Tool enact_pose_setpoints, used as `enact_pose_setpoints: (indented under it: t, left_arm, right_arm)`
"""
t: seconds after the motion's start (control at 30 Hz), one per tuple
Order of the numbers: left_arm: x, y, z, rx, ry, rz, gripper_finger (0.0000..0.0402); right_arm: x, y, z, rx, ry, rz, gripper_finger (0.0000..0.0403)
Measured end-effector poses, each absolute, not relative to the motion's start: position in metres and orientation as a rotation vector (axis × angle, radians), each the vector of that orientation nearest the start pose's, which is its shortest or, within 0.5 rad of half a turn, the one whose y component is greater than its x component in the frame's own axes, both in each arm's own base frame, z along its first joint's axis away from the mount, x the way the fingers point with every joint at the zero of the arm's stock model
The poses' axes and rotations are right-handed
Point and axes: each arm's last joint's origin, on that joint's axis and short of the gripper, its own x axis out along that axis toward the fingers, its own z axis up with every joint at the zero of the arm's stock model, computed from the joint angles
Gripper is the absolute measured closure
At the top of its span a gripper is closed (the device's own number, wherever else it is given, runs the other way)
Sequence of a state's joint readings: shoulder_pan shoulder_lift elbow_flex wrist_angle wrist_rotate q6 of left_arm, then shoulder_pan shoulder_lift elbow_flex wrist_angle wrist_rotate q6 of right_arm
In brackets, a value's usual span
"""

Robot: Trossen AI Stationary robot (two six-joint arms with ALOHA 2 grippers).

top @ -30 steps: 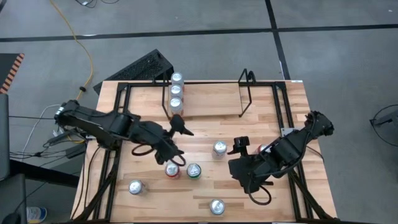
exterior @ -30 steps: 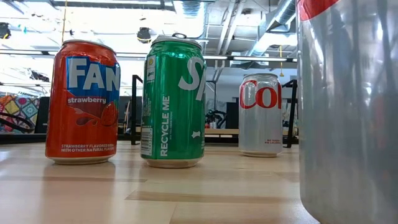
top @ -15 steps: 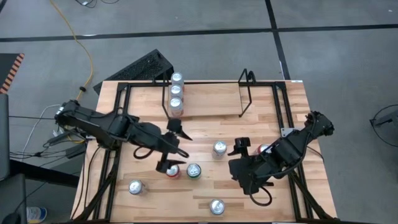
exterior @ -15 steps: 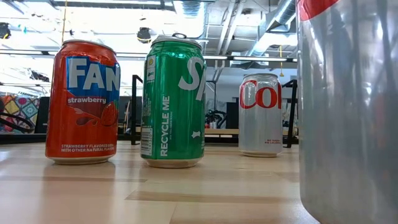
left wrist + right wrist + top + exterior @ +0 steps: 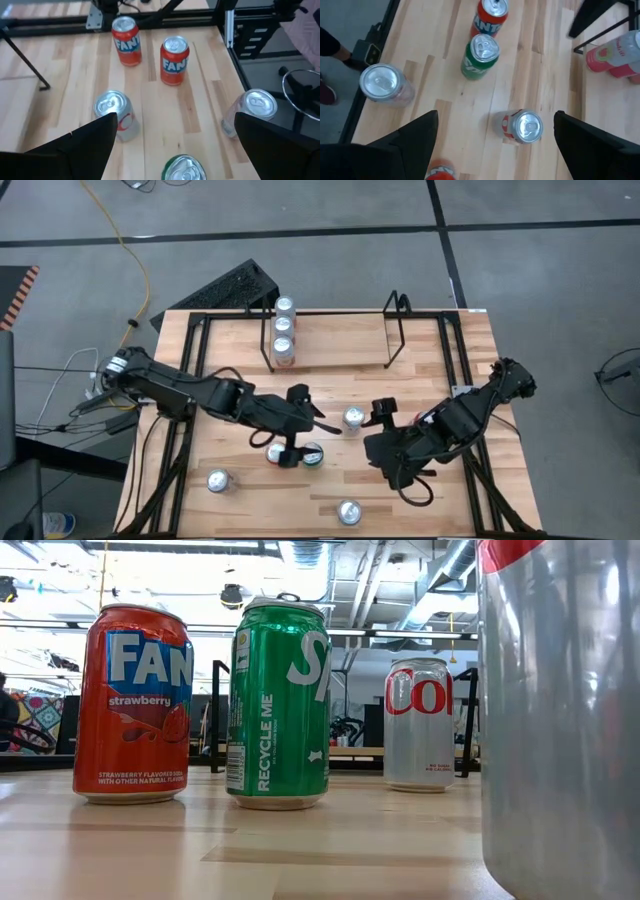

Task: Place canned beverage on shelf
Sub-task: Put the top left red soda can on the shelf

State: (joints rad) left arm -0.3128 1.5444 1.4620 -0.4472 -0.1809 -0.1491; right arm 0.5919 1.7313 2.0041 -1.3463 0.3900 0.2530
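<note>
The left gripper (image 5: 305, 428) is hanging over the middle of the worktop (image 5: 330, 385), above the green Sprite can (image 5: 312, 454) and the red Fanta can (image 5: 276, 453); its fingers are standing wide apart and holding nothing. The right gripper (image 5: 378, 427) is waiting near the silver Coke can (image 5: 352, 418), its fingers also apart and empty. The shelf (image 5: 335, 330) is standing at the far edge of the worktop, and three cans (image 5: 283, 330) are sitting in a row at its left end.
</note>
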Motion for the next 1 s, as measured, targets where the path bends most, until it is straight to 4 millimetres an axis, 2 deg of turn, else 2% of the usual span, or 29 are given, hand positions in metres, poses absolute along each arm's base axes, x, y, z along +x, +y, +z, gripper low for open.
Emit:
enact_pose_setpoints:
  t: [0.13,0.27,0.57,0.7,0.8,0.93,1.0]
  left_arm:
    - [0.336,-0.097,0.355,-0.085,0.533,-0.128,0.0015]
    - [0.336,-0.088,0.365,-0.082,0.529,-0.174,0.0015]
    - [0.313,-0.066,0.438,0.099,0.517,-0.202,0.0015]
    - [0.303,-0.057,0.470,0.084,0.438,-0.180,0.0015]
    - [0.296,-0.053,0.489,0.076,0.381,-0.171,0.0015]
    - [0.287,-0.052,0.508,0.071,0.313,-0.178,0.0015]
    - [0.282,-0.051,0.514,0.073,0.303,-0.180,0.0015]
  right_arm:
    - [0.277,0.174,0.405,-0.273,0.956,0.063,0.0033]
    - [0.277,0.174,0.405,-0.260,0.957,0.056,0.0033]
    - [0.279,0.170,0.410,-0.247,0.936,0.023,0.0033]
    - [0.279,0.161,0.430,-0.344,0.853,0.019,0.0033]
    - [0.276,0.150,0.455,-0.423,0.762,0.003,0.0033]
    - [0.262,0.138,0.493,-0.471,0.632,0.007,0.0033]
    - [0.254,0.130,0.504,-0.468,0.569,0.003,0.0033]
